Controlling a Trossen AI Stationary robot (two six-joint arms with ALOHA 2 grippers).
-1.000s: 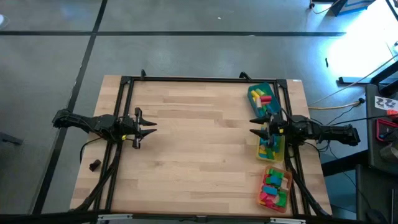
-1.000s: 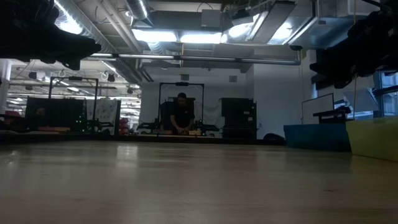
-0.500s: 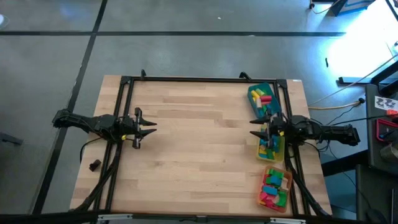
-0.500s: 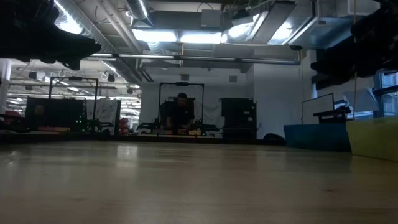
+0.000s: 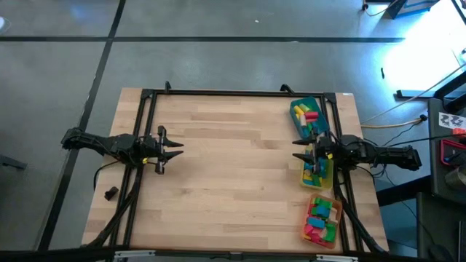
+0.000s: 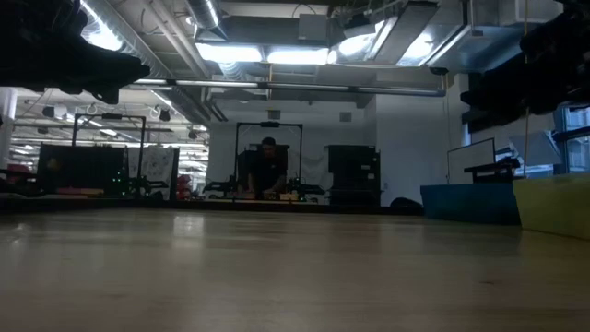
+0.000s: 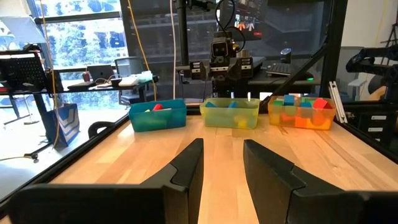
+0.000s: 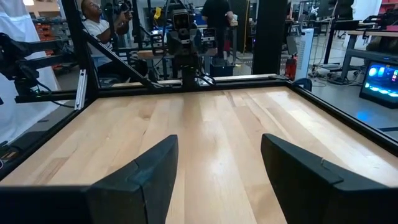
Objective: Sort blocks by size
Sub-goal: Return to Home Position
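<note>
Lying jumbled, long axes pointing every way, the blocks (image 5: 321, 220) are filling three trays (image 5: 294, 109) along the table's (image 5: 233, 182) right edge. Left gripper (image 5: 178, 151) and right gripper (image 5: 295, 148) are hovering well apart, fingers spread, empty.

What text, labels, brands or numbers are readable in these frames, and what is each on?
No text can be read in any view.
White card off the table's right side: dark marks, too small to read.
Lit screen in the room: too blurred to read.
Trays and blocks: no print visible.
</note>
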